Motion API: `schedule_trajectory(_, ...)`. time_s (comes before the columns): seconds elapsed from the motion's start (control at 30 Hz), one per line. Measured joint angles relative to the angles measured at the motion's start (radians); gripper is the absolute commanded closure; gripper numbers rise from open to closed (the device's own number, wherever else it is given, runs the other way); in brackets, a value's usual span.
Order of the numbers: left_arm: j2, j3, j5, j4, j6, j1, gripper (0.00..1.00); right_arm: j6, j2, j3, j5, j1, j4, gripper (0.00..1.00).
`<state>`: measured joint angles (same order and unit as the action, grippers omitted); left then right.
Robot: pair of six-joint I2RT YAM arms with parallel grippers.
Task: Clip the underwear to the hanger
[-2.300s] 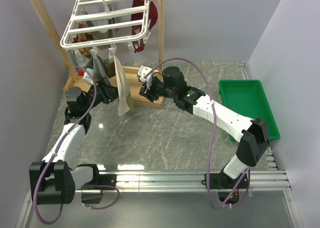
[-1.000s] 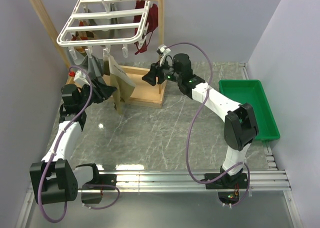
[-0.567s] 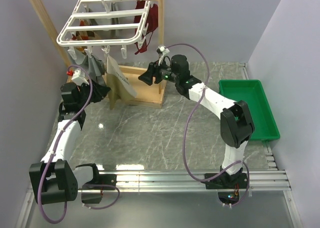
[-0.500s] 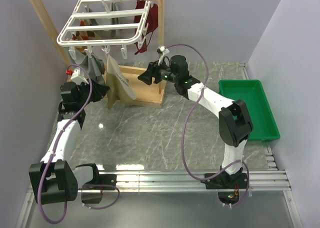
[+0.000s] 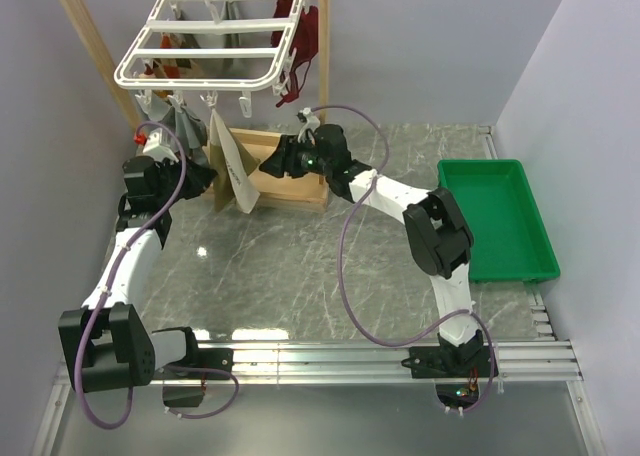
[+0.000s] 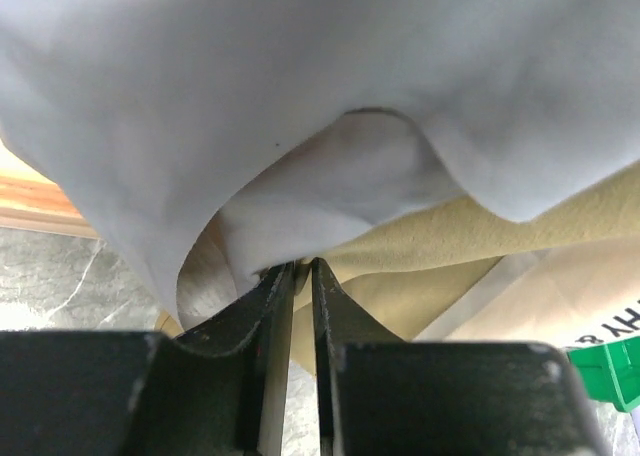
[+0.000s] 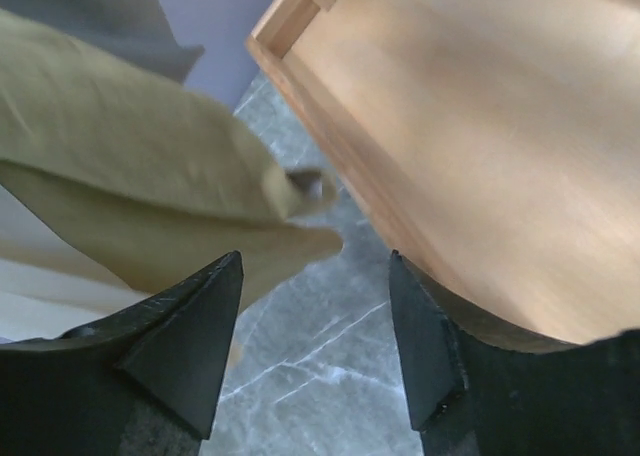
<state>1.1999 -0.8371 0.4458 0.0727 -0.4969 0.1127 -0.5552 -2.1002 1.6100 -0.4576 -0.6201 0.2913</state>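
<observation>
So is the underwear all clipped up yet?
Partly. The underwear seems to hang from one clip of the hanger. The left end effector pinches cloth, I cannot tell which piece; the right end effector is open near a loose corner. That corner needs clipping.

The top camera looks down from behind the arm bases over the whole bench (image 5: pixel 300 266). Wrist cameras peer very close past the left claw (image 6: pixel 297 296) and right claw (image 7: pixel 315 346); all three views share the underwear (image 5: pixel 235 171)
</observation>
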Motion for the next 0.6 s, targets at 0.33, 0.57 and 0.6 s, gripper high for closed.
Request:
schedule_trajectory(0.33, 0.008, -0.016, 0.002, -0.01, 0.003, 0.0, 0.82, -0.019, 0.037, -0.123, -0.134, -0.032, 0.06, 0.4)
schedule_trajectory(0.57, 0.007, -0.016, 0.002, -0.01, 0.002, 0.0, 0.82, -0.034, 0.047, -0.147, -0.233, -0.096, 0.124, 0.33)
schedule_trajectory(0.6, 0.007, -0.016, 0.003, -0.01, 0.002, 0.0, 0.82, -0.056, 0.047, -0.154, -0.251, -0.095, 0.145, 0.32)
